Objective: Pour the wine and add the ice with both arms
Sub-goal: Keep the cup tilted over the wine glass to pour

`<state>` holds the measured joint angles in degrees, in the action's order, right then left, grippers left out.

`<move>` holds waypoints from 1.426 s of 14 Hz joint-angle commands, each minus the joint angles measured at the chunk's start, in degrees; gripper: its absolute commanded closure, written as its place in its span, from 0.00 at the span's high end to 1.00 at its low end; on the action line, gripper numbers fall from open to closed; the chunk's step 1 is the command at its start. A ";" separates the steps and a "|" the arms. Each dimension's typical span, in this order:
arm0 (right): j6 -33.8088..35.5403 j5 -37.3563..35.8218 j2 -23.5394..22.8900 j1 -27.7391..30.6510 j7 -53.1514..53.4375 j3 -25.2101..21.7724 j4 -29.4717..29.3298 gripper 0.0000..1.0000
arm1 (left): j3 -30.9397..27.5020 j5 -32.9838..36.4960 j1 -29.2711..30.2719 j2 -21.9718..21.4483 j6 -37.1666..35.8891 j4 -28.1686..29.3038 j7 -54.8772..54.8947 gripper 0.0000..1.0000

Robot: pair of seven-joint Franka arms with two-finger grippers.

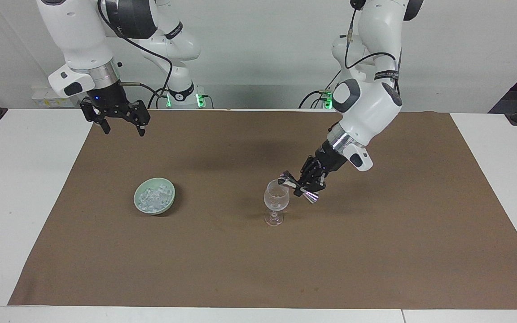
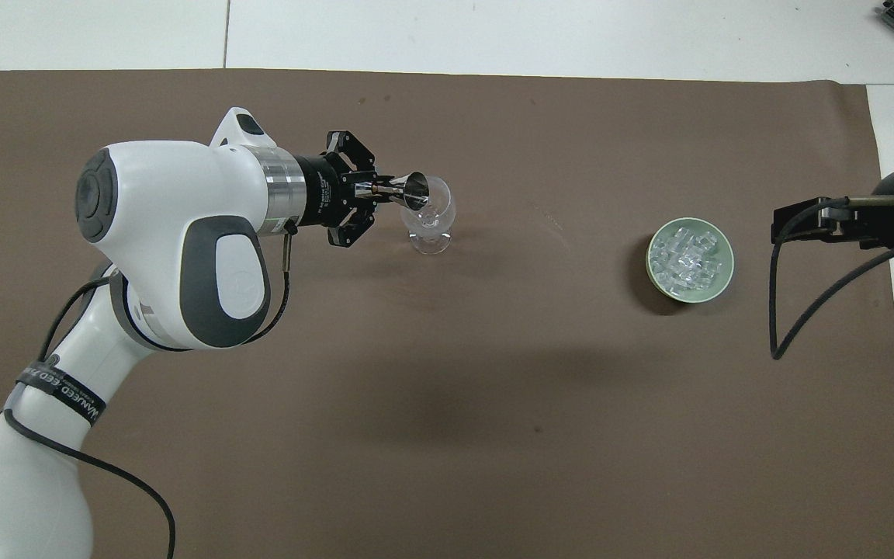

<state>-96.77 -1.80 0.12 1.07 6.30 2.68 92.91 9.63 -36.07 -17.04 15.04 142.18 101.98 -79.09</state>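
Facing view: ice (image 1: 153,198) is lying in a green dish (image 1: 139,204) on the brown mat (image 1: 375,251). Left claw (image 1: 302,184) is clamping a tilted steel jigger (image 1: 295,185) over the wine glass (image 1: 276,202). Right claw (image 1: 120,122) is hanging spread apart, waiting over the mat's edge.

Mat (image 1: 249,269) over table: matt brown, paper-like, faintly creased; table (image 1: 20,188) itself smooth white, slight sheen. Wine glass (image 1: 276,199) clear and glossy; jigger (image 1: 298,186) held over its rim is polished, mirror-like metal; ice (image 2: 687,256) glassy, whitish chunks in a smooth pale green dish (image 2: 719,283) with a glazed look. Arm shells glossy white plastic with dark grey matt caps, a brushed metal ring at each wrist; left gripper (image 1: 307,183) and right gripper (image 1: 121,126) matt black.
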 commanded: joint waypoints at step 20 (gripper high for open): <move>0.09 0.93 -0.12 0.33 -1.20 -0.04 -0.18 1.00 | -1.02 11.99 -2.47 0.34 2.75 -0.20 -1.51 0.00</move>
<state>-96.77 -1.80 0.12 1.07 6.30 2.68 92.91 9.65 -25.71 -18.20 15.28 144.06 101.98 -79.10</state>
